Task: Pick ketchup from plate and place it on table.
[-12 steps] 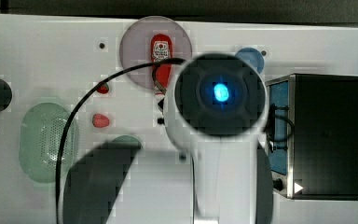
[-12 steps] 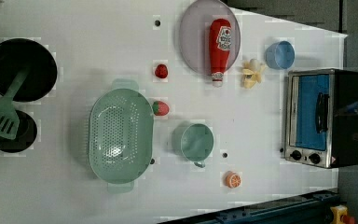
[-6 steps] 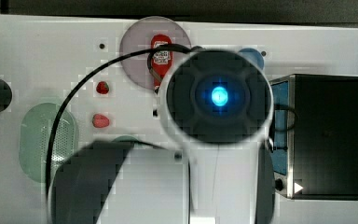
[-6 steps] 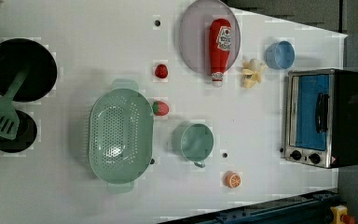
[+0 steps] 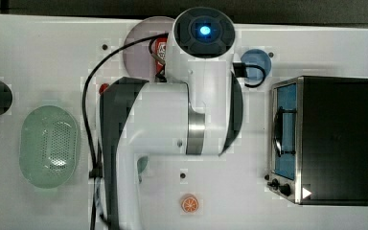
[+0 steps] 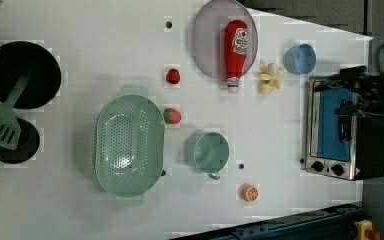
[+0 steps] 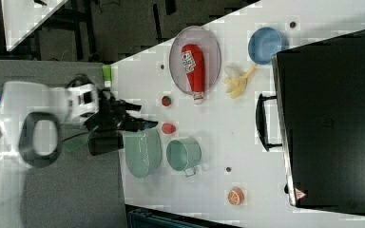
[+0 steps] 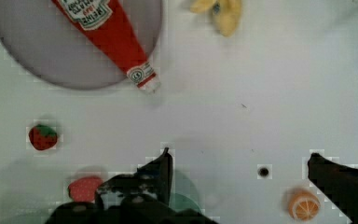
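While ketchup [image 6: 235, 49] lies on plate [image 6: 207, 45], basket [image 6: 128, 145], cup [image 6: 211, 152] hold nothing

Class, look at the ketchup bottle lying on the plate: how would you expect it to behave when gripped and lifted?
The ketchup lies on its side with a rounded body, so it may roll if nudged. It tapers toward its pale tip, which overhangs the plate rim, so a grip there might slip; the wider labelled body looks safer. It appears to be a plastic bottle, probably light and not fragile.
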